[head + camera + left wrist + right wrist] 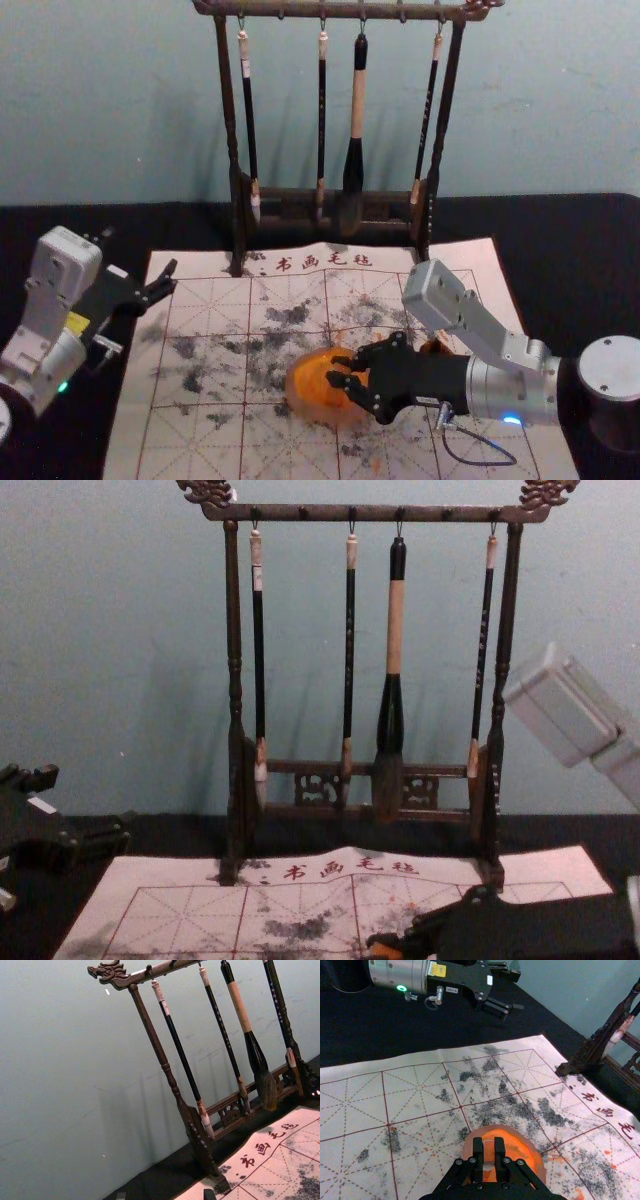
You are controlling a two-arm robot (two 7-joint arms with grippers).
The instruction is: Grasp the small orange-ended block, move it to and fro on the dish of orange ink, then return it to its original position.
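Orange-ended block point(489, 1152) sits pinched between the fingertips of the right gripper point(336, 370), upright over the round dish point(302, 390) of orange ink; whether its lower end touches the ink, I cannot tell. In the head view the black fingers come in from the right and cover part of the dish.

The dish rests on a pale felt mat point(130, 400), ruled with squares and dotted lines, blotched with grey and black stains and a few orange specks. Just beyond the right gripper in the head view, another orange patch point(435, 346) peeks out, mostly hidden by the arm; what it belongs to is unclear.

Past the dish, at the mat's far edge, stands a dark carved wooden rack point(228, 110). Three slim brushes point(322, 110) and one thick brush point(354, 180) hang from its bar, tips down. The rack is well apart from the dish, and nothing stands between them.

The left gripper point(140, 252) is parked near the mat's far left corner, its fingers spread with nothing between them. Black cloth point(190, 225) lies under and around the mat.
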